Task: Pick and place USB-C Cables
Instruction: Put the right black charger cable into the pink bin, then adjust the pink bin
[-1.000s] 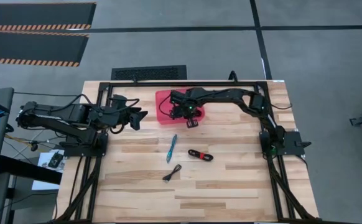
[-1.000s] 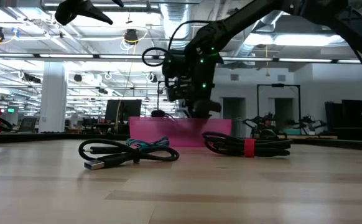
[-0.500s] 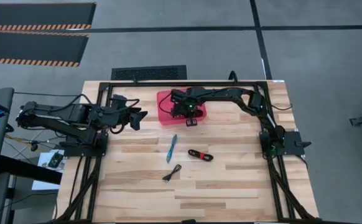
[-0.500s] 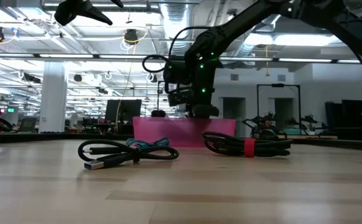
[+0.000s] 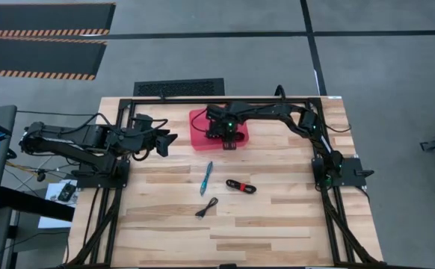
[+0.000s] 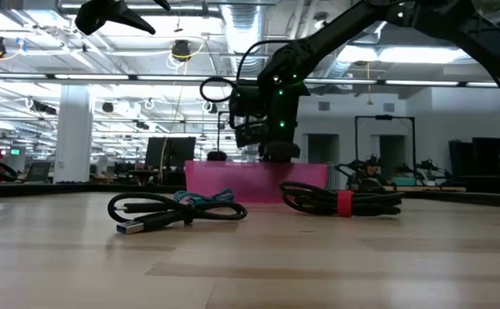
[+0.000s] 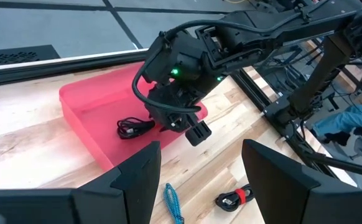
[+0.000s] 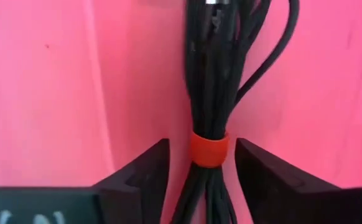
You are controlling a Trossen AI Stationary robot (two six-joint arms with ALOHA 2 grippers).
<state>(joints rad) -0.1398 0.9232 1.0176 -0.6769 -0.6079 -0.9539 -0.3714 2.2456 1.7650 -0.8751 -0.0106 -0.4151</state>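
Over the last second the right gripper (image 5: 229,142) has stayed in place over the tray (image 5: 198,127), with its fingers now parted around a black cable (image 8: 213,99) lying inside, not clamped on it. This suggests a release: one cable delivered. Three remain on the worktop (image 5: 277,224) below centre: blue cable (image 5: 206,178), red-and-black cable (image 5: 241,186) and a second black one (image 5: 207,208). The left gripper (image 5: 163,142) waits open at upper left.

The wooden table (image 5: 277,224) bears a red tray (image 5: 199,128); three cable bundles (image 5: 241,186).
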